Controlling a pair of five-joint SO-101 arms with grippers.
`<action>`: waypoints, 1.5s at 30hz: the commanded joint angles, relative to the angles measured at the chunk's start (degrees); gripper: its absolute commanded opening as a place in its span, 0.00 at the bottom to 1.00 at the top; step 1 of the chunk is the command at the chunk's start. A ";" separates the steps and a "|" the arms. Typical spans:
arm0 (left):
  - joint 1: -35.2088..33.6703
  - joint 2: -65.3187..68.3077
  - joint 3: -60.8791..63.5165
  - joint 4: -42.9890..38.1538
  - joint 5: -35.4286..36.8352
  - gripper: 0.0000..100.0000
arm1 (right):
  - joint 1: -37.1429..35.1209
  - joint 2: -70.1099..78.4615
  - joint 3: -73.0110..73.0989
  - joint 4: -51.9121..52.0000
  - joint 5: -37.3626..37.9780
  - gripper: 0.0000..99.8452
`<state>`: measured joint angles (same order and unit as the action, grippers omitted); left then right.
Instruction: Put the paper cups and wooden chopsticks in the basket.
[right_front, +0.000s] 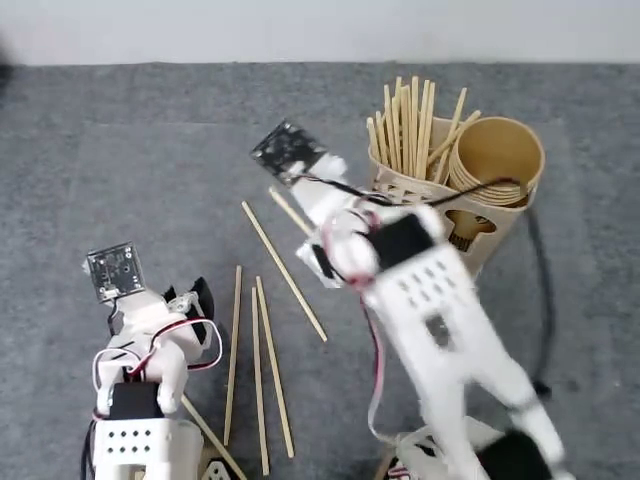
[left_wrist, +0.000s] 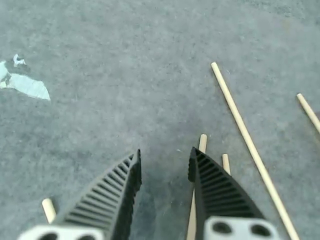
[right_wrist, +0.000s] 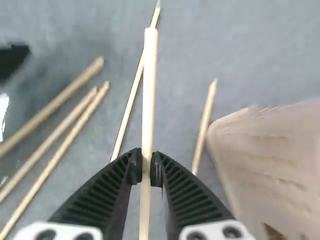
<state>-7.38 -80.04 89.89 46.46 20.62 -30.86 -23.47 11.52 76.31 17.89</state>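
My right gripper is shut on a wooden chopstick, holding it low over the grey mat right next to the beige basket. In the high view the basket holds a stack of paper cups and several upright chopsticks. A long chopstick lies slanted on the mat, with three more side by side near the front. My left gripper stands open just above the mat with nothing between its fingers, and two chopstick ends lie just past them.
Another chopstick lies partly under the left arm. A short length of chopstick shows beside the right arm's wrist. A pale patch marks the mat. A black cable runs right of the basket. The mat's far left is open.
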 joint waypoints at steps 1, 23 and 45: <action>-0.09 -1.05 -0.40 -0.09 0.35 0.15 | 2.51 -11.56 -3.96 0.22 -0.09 0.01; -0.18 -1.05 -0.40 -0.09 0.35 0.15 | 24.92 -16.13 3.96 -55.08 -16.70 0.01; -0.18 -1.05 1.10 -1.76 0.35 0.15 | 24.40 -14.73 6.77 -34.95 -17.76 0.16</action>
<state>-7.38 -80.04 91.74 46.11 20.62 -5.45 -37.63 23.65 31.56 2.33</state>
